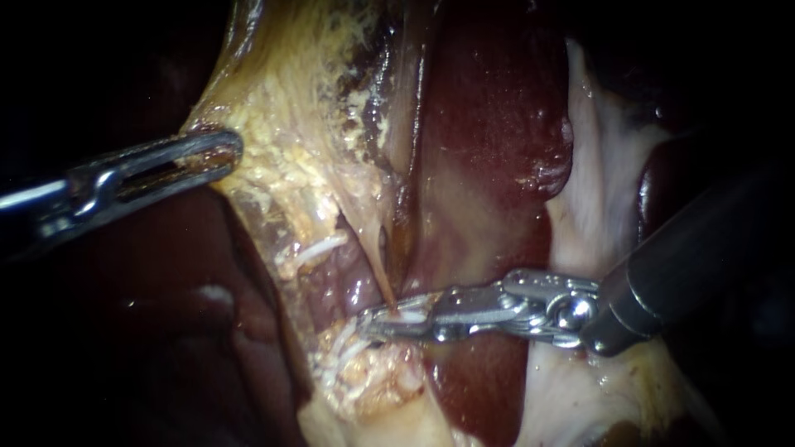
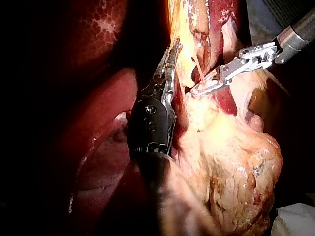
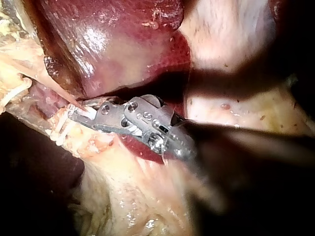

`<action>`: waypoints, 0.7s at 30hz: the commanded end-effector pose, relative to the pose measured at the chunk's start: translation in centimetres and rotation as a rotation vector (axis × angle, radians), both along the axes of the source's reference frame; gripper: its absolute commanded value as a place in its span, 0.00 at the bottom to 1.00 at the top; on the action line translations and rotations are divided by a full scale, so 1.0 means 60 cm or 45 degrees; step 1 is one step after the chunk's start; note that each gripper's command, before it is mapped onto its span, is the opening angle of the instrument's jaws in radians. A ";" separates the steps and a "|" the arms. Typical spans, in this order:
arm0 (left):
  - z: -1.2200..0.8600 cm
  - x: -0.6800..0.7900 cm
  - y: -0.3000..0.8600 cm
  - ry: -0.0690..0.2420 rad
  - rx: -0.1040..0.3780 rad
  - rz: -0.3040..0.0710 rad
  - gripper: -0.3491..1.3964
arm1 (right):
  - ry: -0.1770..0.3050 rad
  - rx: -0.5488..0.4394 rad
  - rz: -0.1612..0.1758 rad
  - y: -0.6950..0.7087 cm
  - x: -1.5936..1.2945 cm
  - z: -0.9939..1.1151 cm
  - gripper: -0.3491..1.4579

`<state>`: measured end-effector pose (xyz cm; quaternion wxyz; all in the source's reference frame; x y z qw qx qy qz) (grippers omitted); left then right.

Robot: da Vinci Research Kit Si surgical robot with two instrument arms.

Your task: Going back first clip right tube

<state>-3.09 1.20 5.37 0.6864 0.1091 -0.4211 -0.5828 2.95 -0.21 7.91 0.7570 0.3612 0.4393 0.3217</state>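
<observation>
My right instrument (image 1: 377, 323) reaches in from the right, level with the foot of a thin pale tube (image 1: 378, 261). Its slim jaws stand slightly open, one on each side of the tube's lower end. A small white piece (image 1: 409, 314) lies between them; I cannot tell whether it is a clip. The right wrist view shows the same jaws (image 3: 78, 114) at the tube (image 3: 59, 91). My left instrument (image 1: 224, 153) comes from the left, shut on the edge of the yellowish gallbladder tissue (image 1: 290, 149) and holding it taut. Its jaws (image 2: 171, 59) also appear in the left wrist view.
Dark red liver (image 1: 489, 124) lies behind and to the right of the tube. White clips sit on the fatty tissue just below and left of the right jaws' tips. Pale membrane (image 1: 596, 165) lies beyond the right instrument's shaft (image 1: 687, 265).
</observation>
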 end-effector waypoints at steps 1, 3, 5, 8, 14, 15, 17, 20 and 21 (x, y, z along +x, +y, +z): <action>0.0001 0.0000 0.0000 0.000 0.000 0.000 0.00 | 0.000 0.000 0.000 0.0000 0.0000 0.0000 0.00; 0.0001 0.0000 -0.0001 0.000 0.000 0.000 0.00 | 0.000 0.000 0.000 0.0000 0.0000 0.0000 0.00; 0.0001 0.0000 -0.0001 0.000 0.000 0.000 0.00 | 0.000 0.001 0.000 0.0001 0.0000 -0.0001 0.00; 0.0001 0.0000 -0.0001 0.000 0.000 0.000 0.00 | 0.019 0.005 0.013 0.0006 0.0000 -0.0004 0.24; 0.0001 0.0000 -0.0001 0.000 0.000 0.000 0.00 | 0.102 -0.143 0.010 0.0020 -0.0004 -0.0018 0.52; 0.0001 0.0000 -0.0001 0.000 0.000 0.000 0.00 | 0.118 -0.175 0.002 0.0022 -0.0007 -0.0020 0.52; 0.0001 0.0000 -0.0001 0.000 0.000 0.000 0.00 | 0.151 -0.242 -0.015 0.0024 -0.0013 -0.0024 0.52; 0.0001 0.0000 -0.0002 0.001 0.000 0.000 0.00 | 0.180 -0.323 -0.047 0.0021 -0.0022 -0.0031 0.52; 0.0001 0.0000 -0.0002 0.001 0.000 -0.001 0.00 | 0.187 -0.343 -0.056 0.0020 -0.0025 -0.0033 0.52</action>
